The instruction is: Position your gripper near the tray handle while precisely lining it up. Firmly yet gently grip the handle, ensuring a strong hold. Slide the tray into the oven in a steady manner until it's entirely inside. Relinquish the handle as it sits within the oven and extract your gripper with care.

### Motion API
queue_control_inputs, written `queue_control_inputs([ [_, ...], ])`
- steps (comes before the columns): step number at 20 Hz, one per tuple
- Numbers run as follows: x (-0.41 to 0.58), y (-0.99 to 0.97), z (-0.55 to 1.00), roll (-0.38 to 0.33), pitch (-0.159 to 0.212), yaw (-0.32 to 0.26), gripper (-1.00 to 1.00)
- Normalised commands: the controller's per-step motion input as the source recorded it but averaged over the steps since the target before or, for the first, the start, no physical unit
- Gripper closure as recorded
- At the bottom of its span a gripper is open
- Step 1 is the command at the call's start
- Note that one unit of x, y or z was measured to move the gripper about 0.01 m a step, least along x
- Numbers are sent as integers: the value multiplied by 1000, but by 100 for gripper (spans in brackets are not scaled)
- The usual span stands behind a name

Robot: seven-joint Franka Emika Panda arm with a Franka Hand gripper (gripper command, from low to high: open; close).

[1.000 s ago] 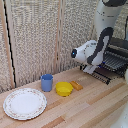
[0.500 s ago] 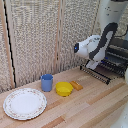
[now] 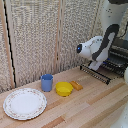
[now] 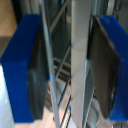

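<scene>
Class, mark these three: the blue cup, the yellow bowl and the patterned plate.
blue cup [image 3: 47, 82], exterior view, its side wall.
yellow bowl [image 3: 64, 89], exterior view, its rim.
patterned plate [image 3: 11, 105], exterior view, its decorated rim.

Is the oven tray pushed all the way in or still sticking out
Still out. In the exterior view the tray juts from the oven over the table, its handle forward, the tool at it.

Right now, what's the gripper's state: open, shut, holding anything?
Gripper: fingers astride the tray handle in the wrist view; shut on it, gripping it.
</scene>
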Motion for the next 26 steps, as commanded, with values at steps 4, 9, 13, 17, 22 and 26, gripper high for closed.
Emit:
queue_control_inputs([
  [4, 0, -976, 413, 35, 0, 32, 100],
  [9, 0, -783, 323, -1, 0, 10, 100],
  [13, 0, -613, 216, -32, -5, 27, 100],
  [17, 84, -39, 133, 5, -2, 10, -100],
  [22, 141, 99, 133, 24, -2, -9, -100],
  [26, 194, 307, 143, 48, 0, 27, -100],
])
